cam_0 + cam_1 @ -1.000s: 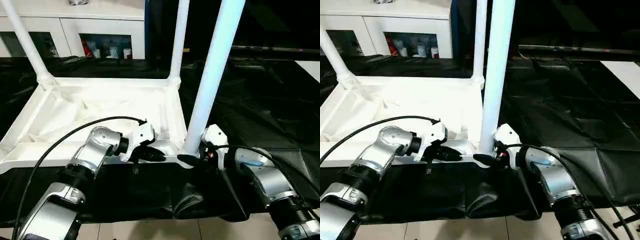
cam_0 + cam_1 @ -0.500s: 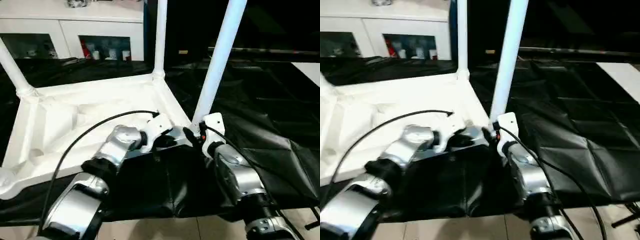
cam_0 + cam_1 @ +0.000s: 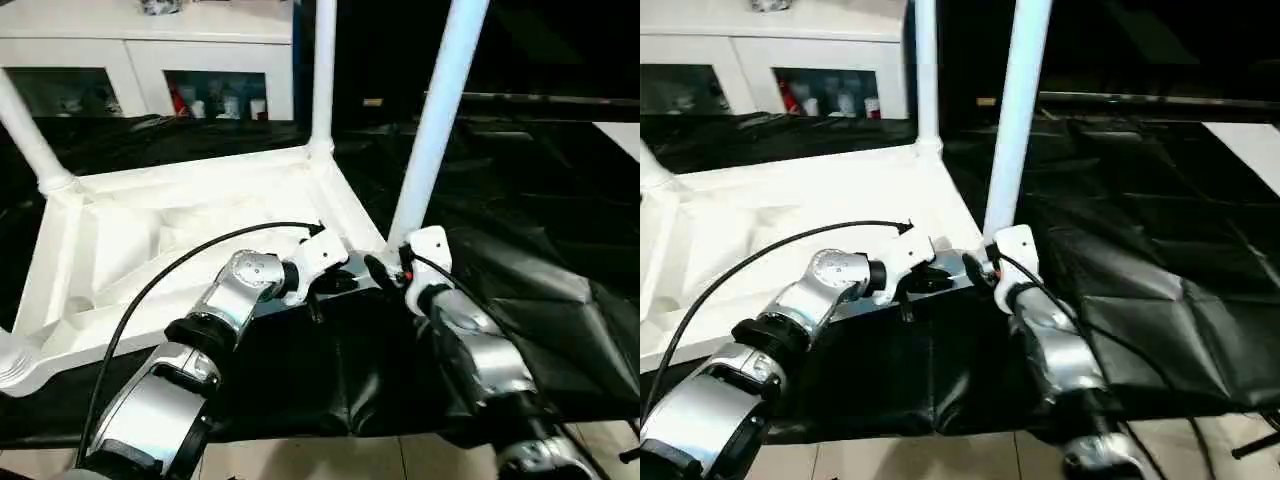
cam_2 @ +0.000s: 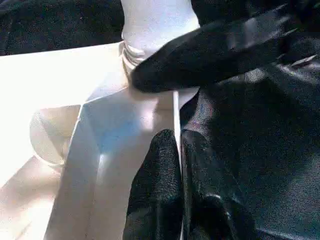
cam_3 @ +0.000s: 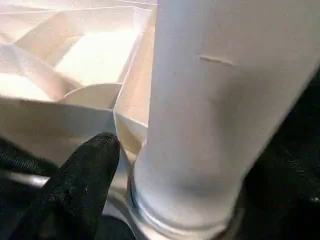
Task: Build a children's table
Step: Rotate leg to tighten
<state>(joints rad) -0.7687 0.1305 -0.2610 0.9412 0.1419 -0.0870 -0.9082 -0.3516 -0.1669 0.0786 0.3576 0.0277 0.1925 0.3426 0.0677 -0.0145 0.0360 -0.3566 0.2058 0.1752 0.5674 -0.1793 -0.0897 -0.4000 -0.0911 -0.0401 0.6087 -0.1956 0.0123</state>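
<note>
Table top: the small white plastic children's table top (image 3: pixel 190 235) lies upside down on the large table draped in black cloth (image 3: pixel 520 220), its ribbed underside facing up.
Near leg: a long white tubular leg (image 3: pixel 440 110) stands upright in the round socket at the top's near corner on the robot's right side, and rises out of view.
Other legs: a second white tubular leg (image 3: pixel 323 70) stands in the far corner on that same side; a third (image 3: pixel 25 135) leans outward from the far corner on the left side.
Left gripper: the left gripper (image 3: pixel 345 280), two black fingers on a silver forearm, rests at the top's near rim just beside the near leg's socket; its fingers (image 4: pixel 160 185) are closed on the rim's thin edge where white plastic meets black cloth.
Right gripper: the right gripper (image 3: pixel 385 268) sits at the base of the near leg; one black finger (image 5: pixel 82 187) lies against the socket collar, touching it. Whether its fingers clasp the leg or stand loose I cannot tell.
Background: a white glass-door cabinet (image 3: pixel 150 60) stands beyond the top's far edge.
</note>
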